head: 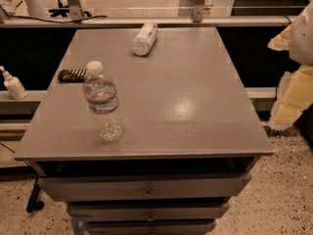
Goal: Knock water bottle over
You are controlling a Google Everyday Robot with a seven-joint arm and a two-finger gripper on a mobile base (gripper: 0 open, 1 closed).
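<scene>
The water bottle (pixel 102 102) stands upright near the front left of the grey table top (pixel 186 97). It is clear ribbed plastic with a white cap and a red-white-blue label band. My gripper (pixel 289 77) is at the right edge of the view, beside the table's right side and far to the right of the bottle. It appears as pale yellow and white shapes, partly cut off by the frame. It touches nothing.
A shorter white-wrapped container (pixel 145 38) lies on its side at the back of the table. A dark flat packet (pixel 72 75) lies at the left edge. A small white pump bottle (pixel 12 84) stands on a ledge to the left. Drawers (pixel 146 192) are below the top.
</scene>
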